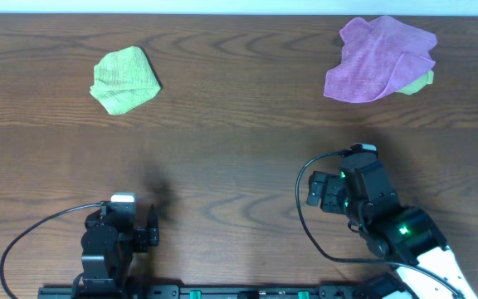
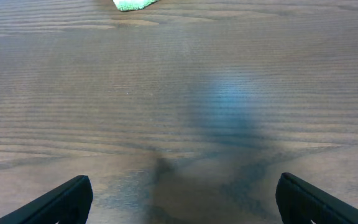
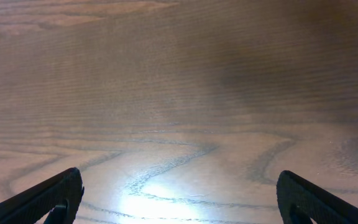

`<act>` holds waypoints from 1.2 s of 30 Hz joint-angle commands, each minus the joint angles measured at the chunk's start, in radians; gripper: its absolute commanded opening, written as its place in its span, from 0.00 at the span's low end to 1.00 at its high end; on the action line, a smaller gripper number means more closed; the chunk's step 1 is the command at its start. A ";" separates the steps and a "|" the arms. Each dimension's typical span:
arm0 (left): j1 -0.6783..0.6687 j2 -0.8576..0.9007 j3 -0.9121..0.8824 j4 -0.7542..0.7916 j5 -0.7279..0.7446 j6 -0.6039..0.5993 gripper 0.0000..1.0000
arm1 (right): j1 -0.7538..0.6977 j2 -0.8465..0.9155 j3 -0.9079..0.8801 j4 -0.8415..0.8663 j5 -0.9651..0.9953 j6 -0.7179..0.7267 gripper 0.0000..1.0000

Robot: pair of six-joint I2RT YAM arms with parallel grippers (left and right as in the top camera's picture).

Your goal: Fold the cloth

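Plainly, the crumpled purple cloth lies on the desk well beyond the right gripper, slightly to its right. The left gripper is farther from that cloth. Both grippers gape wide, holding nothing.

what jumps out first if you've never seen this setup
The crumpled purple cloth at the far right draws the eye first, with a bit of green fabric peeking from beneath it. A bunched green cloth lies far left; the left gripper and right gripper sit open near the front, holding nothing.
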 commanded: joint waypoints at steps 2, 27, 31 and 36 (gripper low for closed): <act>0.004 -0.007 -0.010 -0.016 -0.007 0.018 0.95 | -0.005 0.000 -0.001 -0.001 0.018 0.012 0.99; 0.004 -0.007 -0.010 -0.016 -0.007 0.018 0.95 | -0.391 -0.499 -0.401 0.272 -0.034 -0.290 0.99; 0.004 -0.007 -0.010 -0.016 -0.007 0.018 0.95 | -0.424 -0.650 -0.508 0.276 -0.039 -0.359 0.99; 0.004 -0.007 -0.010 -0.016 -0.007 0.018 0.95 | -0.427 -0.783 -0.558 0.212 -0.036 -0.420 0.99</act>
